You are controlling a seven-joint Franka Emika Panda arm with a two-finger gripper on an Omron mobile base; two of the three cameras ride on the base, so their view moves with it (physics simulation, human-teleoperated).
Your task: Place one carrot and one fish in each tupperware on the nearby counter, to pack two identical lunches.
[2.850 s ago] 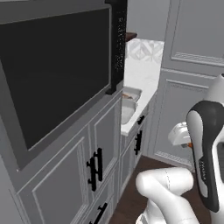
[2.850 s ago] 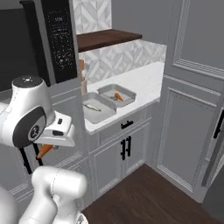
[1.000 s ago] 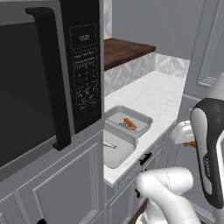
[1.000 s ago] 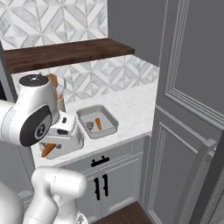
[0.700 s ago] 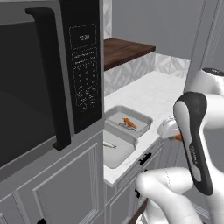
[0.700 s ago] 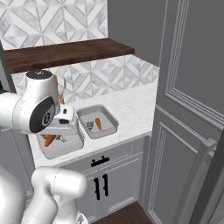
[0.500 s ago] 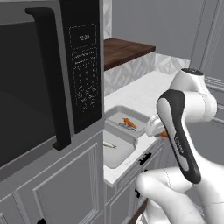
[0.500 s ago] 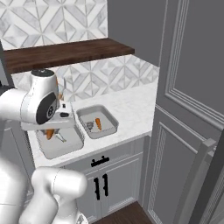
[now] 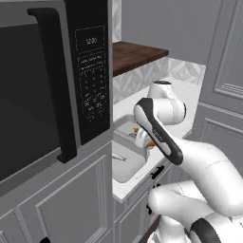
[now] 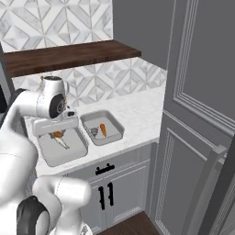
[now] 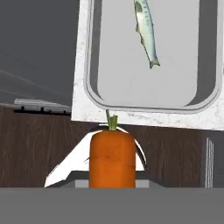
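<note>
1 carrot (image 11: pixel 111 157) sits pinched in the gripper (image 10: pixel 57 134) just short of the nearer tupperware (image 10: pixel 78 153).

From the hand view the carrot's green stub points at that tray's rim, where 1 fish (image 11: pixel 146 31) lies on the grey floor. Just beside it on the white bench (image 10: pixel 137 112), the 2nd tupperware (image 10: pixel 115 135) holds a carrot (image 10: pixel 103 130) and a fish (image 10: pixel 94 131). The microwave (image 9: pixel 52 90) stands left of both trays.
</note>
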